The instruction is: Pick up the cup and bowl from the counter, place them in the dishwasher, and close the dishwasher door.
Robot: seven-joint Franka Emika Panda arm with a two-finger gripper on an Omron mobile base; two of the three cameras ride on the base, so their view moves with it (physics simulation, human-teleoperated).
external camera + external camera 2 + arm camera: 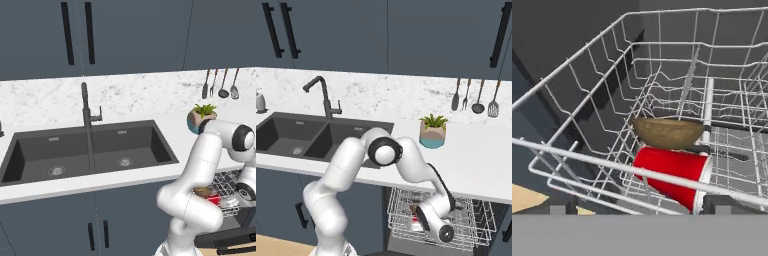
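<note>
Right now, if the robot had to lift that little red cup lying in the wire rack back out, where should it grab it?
Probably across the small bright red cup's round side wall, coming from above. It lies tipped on its side in the silver wire rack, white rim toward the hand view's right, with the shallow tan-brown bowl close behind it and a rack wire crossing in front.

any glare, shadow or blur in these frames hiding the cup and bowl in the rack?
Hand view: flat even light, no glare; red cup lies on its side, bowl behind it, a wire of the rack crossing the cup. Left base view: soft render, the arm covers only part of both. Right base view: the rack is sharp, but the wrist hides most of both.
</note>
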